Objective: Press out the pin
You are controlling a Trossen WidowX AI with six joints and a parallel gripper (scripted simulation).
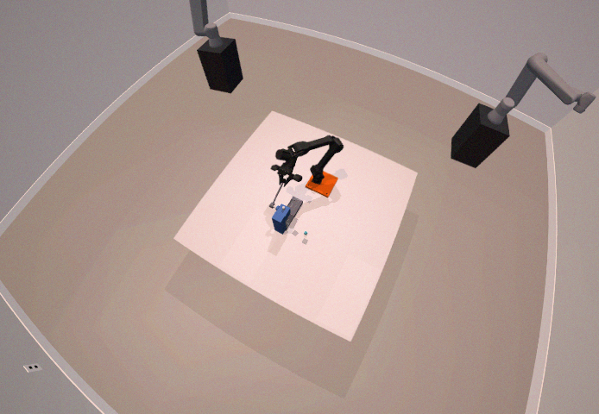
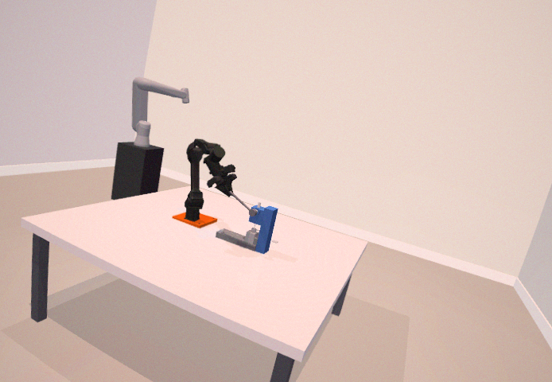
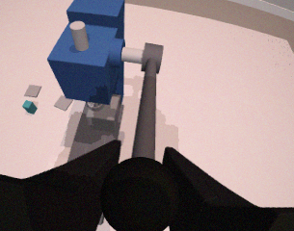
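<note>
We hold grey rod-shaped lever with round black knob in black parallel-jaw gripper; lever slopes up from blue block-shaped press.

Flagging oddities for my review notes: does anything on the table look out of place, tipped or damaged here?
Nothing stands out as damaged or tipped. The blue press stands upright, and the gripper is shut on its lever. A small teal piece lies apart beside the press; its purpose is unclear.
</note>
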